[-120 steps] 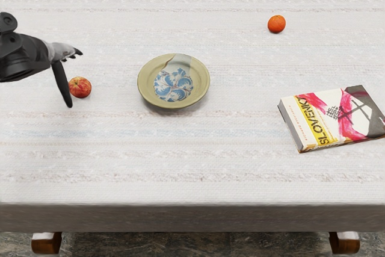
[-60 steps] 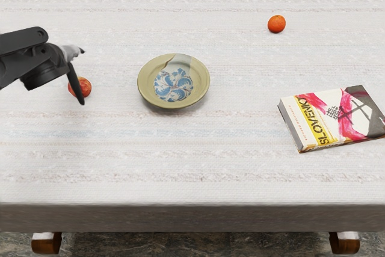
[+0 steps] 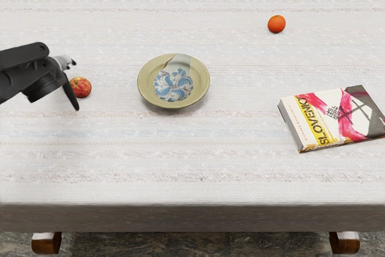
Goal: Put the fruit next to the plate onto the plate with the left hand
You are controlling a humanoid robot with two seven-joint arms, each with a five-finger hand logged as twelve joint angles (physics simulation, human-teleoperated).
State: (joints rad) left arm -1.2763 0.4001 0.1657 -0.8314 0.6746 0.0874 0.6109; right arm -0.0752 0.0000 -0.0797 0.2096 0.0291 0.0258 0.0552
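left hand (image 3: 53, 76) hovers open, fingers spread, gripping nothing. the apple (image 3: 80, 86) rests on the desk (image 3: 192, 161) just beside its lowered finger, on the side facing the plate (image 3: 143, 80), which lies further that same way.

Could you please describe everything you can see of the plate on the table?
The plate is round and shallow, seemingly glazed ceramic, with a broad olive-green rim and a white centre painted with blue leafy swirls. A pale grey-white wedge breaks the rim at its far edge; whether that is a chip or pattern cannot be told. It lies flat on the pale table, a little left of the middle. The apple rests apart to its left, not touching it.
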